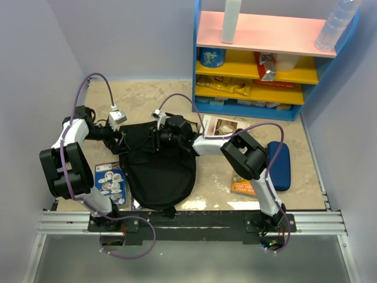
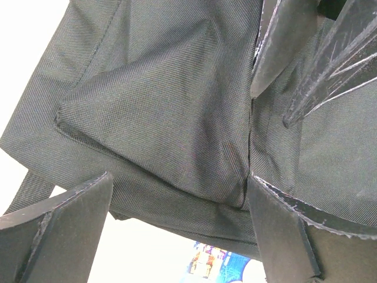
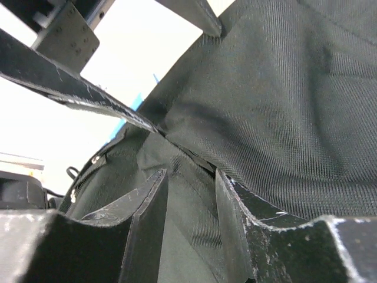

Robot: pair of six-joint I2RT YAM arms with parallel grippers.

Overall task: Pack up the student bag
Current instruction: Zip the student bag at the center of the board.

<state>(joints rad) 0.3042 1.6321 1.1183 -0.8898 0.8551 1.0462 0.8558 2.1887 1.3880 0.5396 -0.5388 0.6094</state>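
Observation:
The student bag [image 1: 159, 171], a soft black backpack, lies in the middle of the table with its top end toward the far side. My left gripper [image 1: 122, 141] is at the bag's upper left corner and stands wide open, with black fabric [image 2: 165, 112] spanning the space between its fingers [image 2: 65, 218]. My right gripper [image 1: 154, 140] is at the bag's top edge, its jaws narrowed but still apart. A fold of the bag's fabric [image 3: 283, 106] runs between its fingers [image 3: 147, 206]. The right gripper's fingers [image 2: 277, 41] show in the left wrist view, close by.
A blue booklet [image 1: 110, 183] lies left of the bag. A photo book [image 1: 222, 127], an orange book [image 1: 242, 187] and a dark-blue pencil case [image 1: 279, 165] lie to the right. A blue shelf unit [image 1: 265, 59] with snacks and bottles stands at the back right.

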